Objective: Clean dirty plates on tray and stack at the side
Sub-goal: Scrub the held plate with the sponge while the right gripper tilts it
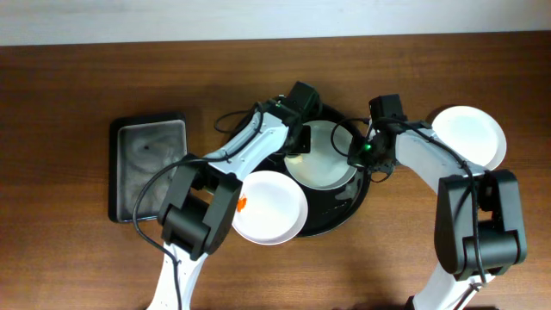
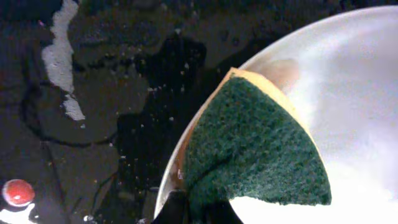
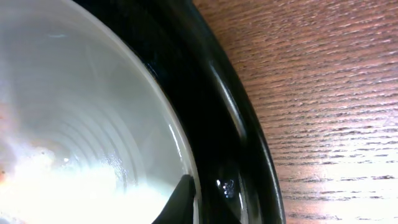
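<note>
The black tray point(image 1: 349, 211) sits mid-table. One white plate point(image 1: 327, 168) lies in it. My left gripper point(image 1: 301, 139) is shut on a green-yellow sponge point(image 2: 255, 149) and presses it on that plate's point(image 2: 354, 87) left edge; its jaws point(image 2: 198, 210) show at the bottom of the left wrist view. My right gripper point(image 1: 360, 155) is shut on the plate's right rim point(image 3: 74, 106), with a finger point(image 3: 189, 200) over the edge. A second plate point(image 1: 271, 208) with an orange-red smear point(image 1: 242, 204) overlaps the tray's left rim. A third plate point(image 1: 471, 136) lies on the table at right.
A dark rectangular metal tray point(image 1: 148, 168) stands at the left with no sponge in it. The black tray's wet floor point(image 2: 112, 93) and raised rim point(image 3: 242, 124) surround the held plate. Wooden tabletop point(image 3: 336, 93) lies beyond the rim.
</note>
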Motion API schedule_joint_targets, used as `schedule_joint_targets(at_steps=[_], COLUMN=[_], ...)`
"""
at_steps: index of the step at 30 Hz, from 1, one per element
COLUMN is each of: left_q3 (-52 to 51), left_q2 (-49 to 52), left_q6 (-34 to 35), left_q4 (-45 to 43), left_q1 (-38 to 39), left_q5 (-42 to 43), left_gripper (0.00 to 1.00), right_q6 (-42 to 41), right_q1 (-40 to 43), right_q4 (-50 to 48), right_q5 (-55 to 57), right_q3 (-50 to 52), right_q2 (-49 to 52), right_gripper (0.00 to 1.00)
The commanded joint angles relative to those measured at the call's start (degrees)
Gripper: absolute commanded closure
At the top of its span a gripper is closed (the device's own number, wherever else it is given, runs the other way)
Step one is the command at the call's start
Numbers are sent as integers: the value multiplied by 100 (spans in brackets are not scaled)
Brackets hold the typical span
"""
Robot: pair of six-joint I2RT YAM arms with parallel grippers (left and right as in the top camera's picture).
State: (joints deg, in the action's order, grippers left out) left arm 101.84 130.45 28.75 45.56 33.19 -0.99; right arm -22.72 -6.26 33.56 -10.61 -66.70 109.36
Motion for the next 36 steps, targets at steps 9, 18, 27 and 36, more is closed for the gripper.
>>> schedule_joint_targets(at_steps=[9, 18, 27, 36], left_q3=[1456, 1456, 1456, 1456], left_q2=[197, 199, 199, 199], left_q6=[-144, -638, -638, -835], left_q4=[1624, 1580, 1537, 1252], left_q1=[-310, -498, -601, -881], left_q5=[-697, -481, -435, 1056], left_gripper=[100, 100, 100, 100], right_q6=[435, 452, 422, 125], right_q1=[-127, -1751, -2122, -2122], right_q4=[1296, 3235, 3657, 3731], right_q5=[1624, 5176, 5803, 5265], right_q3=[-553, -2356, -2767, -2761], right_q2=[-468, -553, -553, -522], right_gripper=[96, 96, 96, 96])
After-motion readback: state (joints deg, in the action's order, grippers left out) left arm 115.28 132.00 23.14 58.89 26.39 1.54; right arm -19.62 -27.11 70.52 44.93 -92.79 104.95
